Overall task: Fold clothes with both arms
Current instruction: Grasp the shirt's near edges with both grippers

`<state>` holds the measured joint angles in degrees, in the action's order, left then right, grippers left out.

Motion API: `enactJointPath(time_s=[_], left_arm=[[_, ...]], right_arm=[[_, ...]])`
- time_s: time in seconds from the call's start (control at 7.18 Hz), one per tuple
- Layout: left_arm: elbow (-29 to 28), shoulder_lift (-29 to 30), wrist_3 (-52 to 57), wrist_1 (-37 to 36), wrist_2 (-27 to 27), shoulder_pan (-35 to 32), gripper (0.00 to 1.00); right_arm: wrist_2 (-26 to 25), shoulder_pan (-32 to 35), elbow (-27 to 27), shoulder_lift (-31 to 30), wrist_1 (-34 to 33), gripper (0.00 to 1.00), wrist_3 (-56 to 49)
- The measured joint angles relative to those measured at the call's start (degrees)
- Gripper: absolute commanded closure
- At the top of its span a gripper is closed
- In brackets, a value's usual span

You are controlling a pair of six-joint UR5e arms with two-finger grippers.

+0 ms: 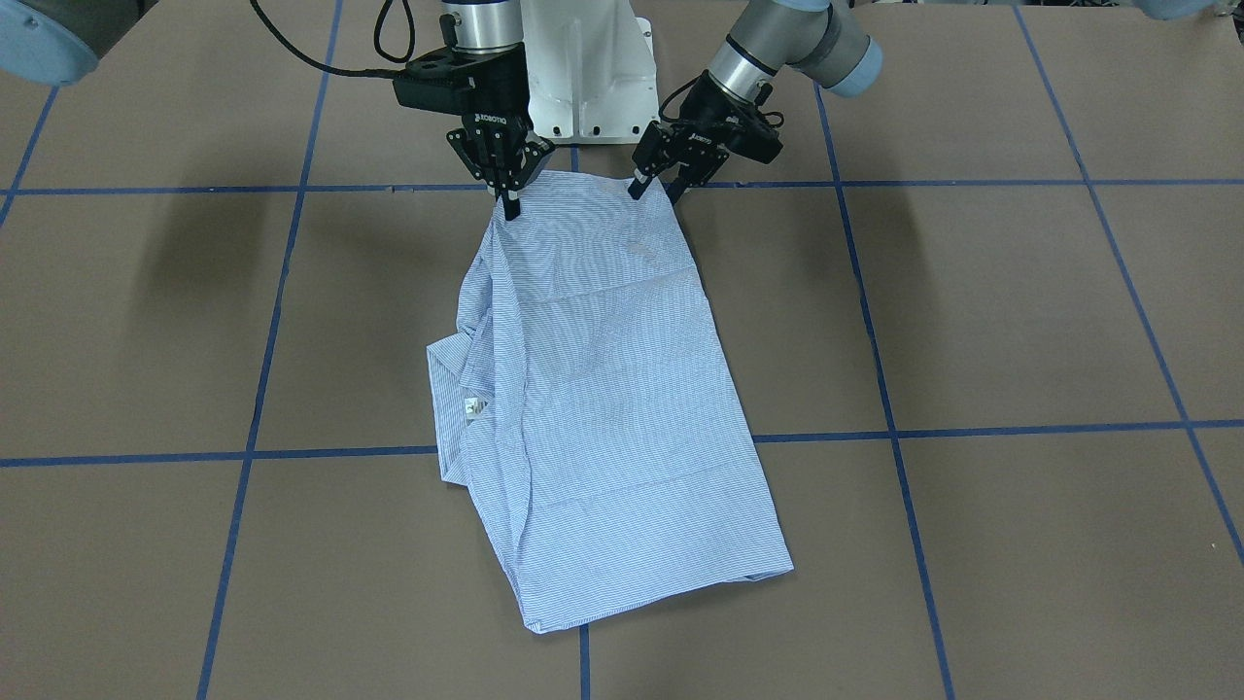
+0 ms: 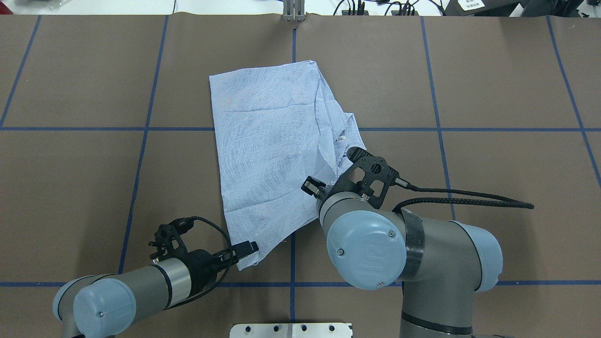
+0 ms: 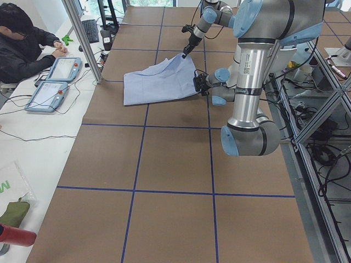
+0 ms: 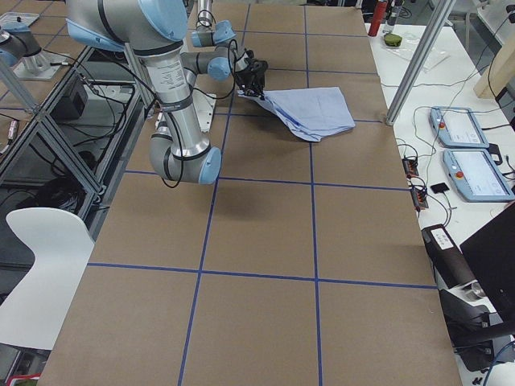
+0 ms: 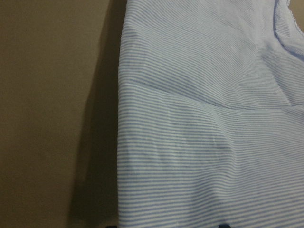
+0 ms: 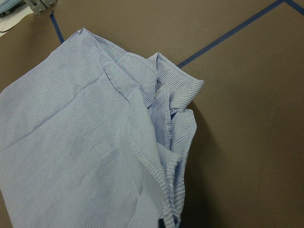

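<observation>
The light blue-and-white striped shirt (image 1: 603, 389) lies folded into a long panel on the brown table, with its collar (image 2: 348, 134) bunched at one side. The edge nearest the robot base is raised off the table between the two grippers. My right gripper (image 1: 510, 199) is shut on one end of that edge, and the cloth rises to a point at its tips. My left gripper (image 1: 656, 188) is closing on the other corner (image 2: 242, 263), which droops past its fingers. In the overhead view the right wrist (image 2: 361, 178) hides the right fingertips. Striped cloth (image 5: 199, 118) fills most of the left wrist view.
The white pedestal base (image 1: 583, 78) stands just behind the grippers. Blue tape lines (image 1: 875, 428) grid the table. A black cable (image 2: 469, 203) trails from the right wrist. A person (image 3: 22, 49) sits by two pendants (image 3: 55, 82) beyond the far edge, next to a metal post (image 3: 82, 38).
</observation>
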<state>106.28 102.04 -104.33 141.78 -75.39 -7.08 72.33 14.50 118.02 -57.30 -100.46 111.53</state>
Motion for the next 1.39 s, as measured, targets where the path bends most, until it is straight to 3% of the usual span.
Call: enactJointPath(time_s=[0.42,0.7,1.11,1.39], left_arm=[[1.9,-0.5,0.4,0.3,0.0,0.0,1.00],[9.5,-2.5,0.8,-0.6,-1.8,-0.3,1.00],[25.1,-4.5,1.0,-11.4,-7.2,-1.3,1.00],[27.7,-3.9,3.0,-18.5,-9.6,-4.9,1.00]], right_arm=[[0.0,0.0,0.1,-0.3,0.0,1.00,0.0],[-0.3,0.0,2.3,-1.6,-0.1,1.00,0.1],[-0.3,-2.8,13.3,-4.4,-6.8,1.00,1.2],[-0.5,-3.9,15.7,-3.4,-11.1,1.00,1.6]])
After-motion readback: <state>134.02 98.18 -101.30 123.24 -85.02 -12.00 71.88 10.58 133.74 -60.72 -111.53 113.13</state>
